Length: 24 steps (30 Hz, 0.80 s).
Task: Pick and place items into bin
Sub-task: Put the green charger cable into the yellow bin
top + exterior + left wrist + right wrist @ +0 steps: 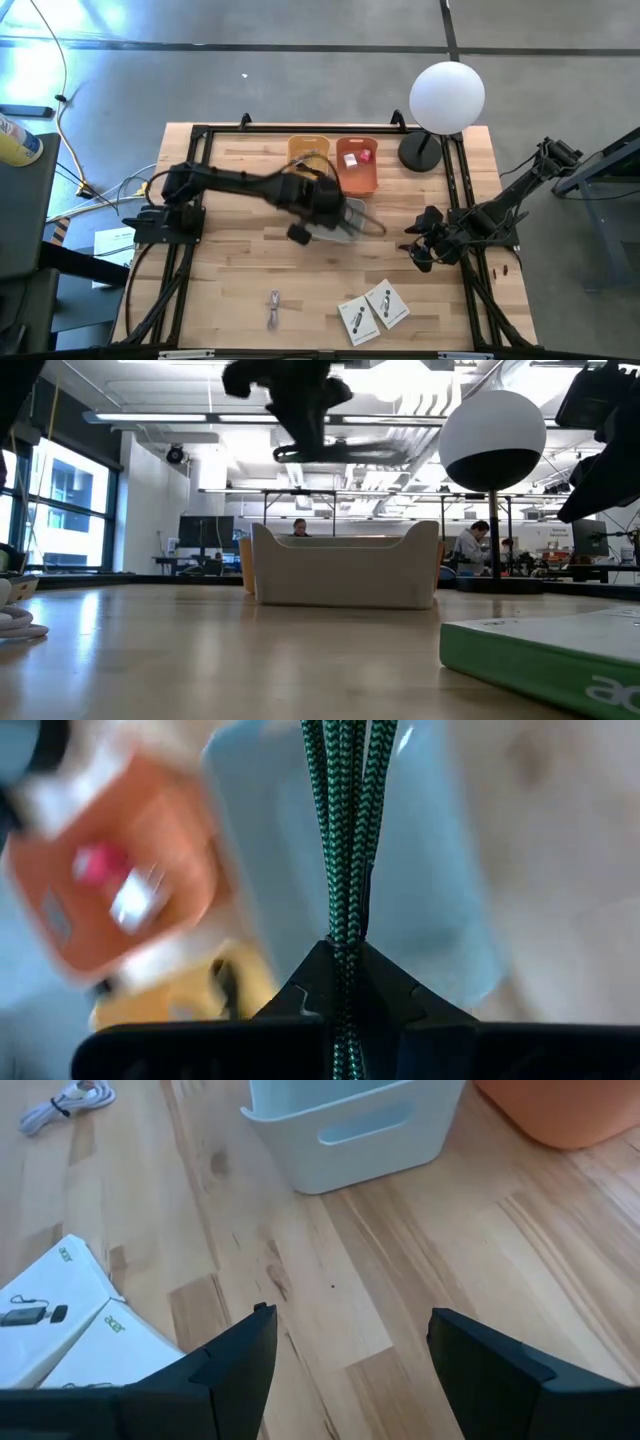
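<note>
Left gripper (335, 215): raised over the white bin (345, 1125) near table centre, fingers pinched tight on a green braided cord (345, 830) that sticks out sideways above the bin's open top.
Right gripper (345, 1350): waits at about 3 o'clock on the table (230, 270), fingers spread wide, nothing between them, pointed toward the white bin.
Orange bin (357, 167): at about 12 o'clock, just beside the white bin; a red cube (365, 154) and a white cube (350, 159) already lie inside.
Yellow bin (308, 150): just beside the orange one; contents cannot be told.
Packets (372, 311): two white flat ones, touching each other, at about 5 o'clock near the table's front edge, untouched.
Grey cable (274, 310): small coiled bundle at about 6 o'clock, well apart from the bins, untouched.
Lamp (447, 98): white globe on a dark base at about 1 o'clock, not part of the sorting.
Progress: likely around the middle; cubes are binned, the cord looks about to be dropped in, and the packets and grey cable remain.
</note>
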### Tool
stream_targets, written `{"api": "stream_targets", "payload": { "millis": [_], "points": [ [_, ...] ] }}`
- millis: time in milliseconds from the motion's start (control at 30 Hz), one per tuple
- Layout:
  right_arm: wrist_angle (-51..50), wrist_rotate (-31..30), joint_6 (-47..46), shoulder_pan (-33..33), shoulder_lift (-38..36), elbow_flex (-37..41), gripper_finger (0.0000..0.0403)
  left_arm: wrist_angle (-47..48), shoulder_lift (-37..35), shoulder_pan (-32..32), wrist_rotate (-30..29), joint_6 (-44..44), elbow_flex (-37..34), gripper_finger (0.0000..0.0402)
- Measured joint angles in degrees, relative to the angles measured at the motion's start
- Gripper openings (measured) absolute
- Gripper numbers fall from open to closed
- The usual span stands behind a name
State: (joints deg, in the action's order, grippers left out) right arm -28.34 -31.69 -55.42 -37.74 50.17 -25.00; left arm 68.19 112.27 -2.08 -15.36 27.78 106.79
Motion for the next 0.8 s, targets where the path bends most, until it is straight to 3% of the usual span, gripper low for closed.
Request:
{"api": "stream_targets", "payload": {
  "millis": [133,367,600,800],
  "points": [
    [-0.15,-0.38,-1.28,0.00,0.00,0.00,0.0247,4.79,-0.07,-6.62,-3.71,-4.98,0.30,0.0002],
    [-0.17,-2.56,-4.57,0.02,0.00,0.00,0.0247,4.89,-0.07,-18.37,-4.10,-18.37,0.30,0.0003],
    [-0.17,-3.48,-7.41,0.13,0.00,-0.01,0.0247,4.83,-0.07,-26.39,2.11,-28.92,0.30,0.0004],
    [-0.17,-7.70,-7.25,0.49,0.00,0.00,0.0247,4.56,0.74,-28.78,5.47,-35.39,0.30,0.0004]
  ]
}}
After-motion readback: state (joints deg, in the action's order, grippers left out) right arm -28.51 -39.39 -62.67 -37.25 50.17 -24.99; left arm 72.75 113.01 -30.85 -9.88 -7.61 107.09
